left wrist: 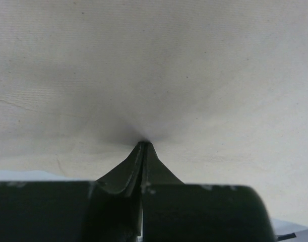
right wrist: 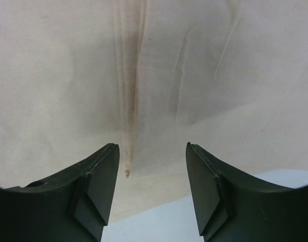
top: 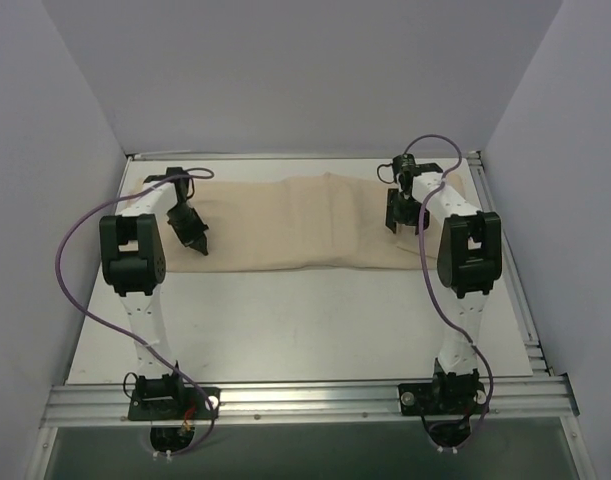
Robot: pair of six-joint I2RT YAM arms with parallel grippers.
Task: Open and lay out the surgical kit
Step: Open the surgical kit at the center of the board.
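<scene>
Pinching the left end of the cloth wrap (top: 305, 225) in my shut left pincer (left wrist: 143, 147), I judge the right pincer (right wrist: 152, 166), open and empty astride a crease (right wrist: 128, 101), must close next to begin unfolding.

White table (top: 285, 320), aluminium frame rail (top: 305, 398), plain walls (top: 305, 70).

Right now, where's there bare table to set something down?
The wide bare strip of table between the near edge of the cloth wrap and the arm bases is free. A thin strip behind the wrap is bare too. Crowded: the wrap's ends, where the left pincer pinches cloth and the right pincer hangs open.
</scene>
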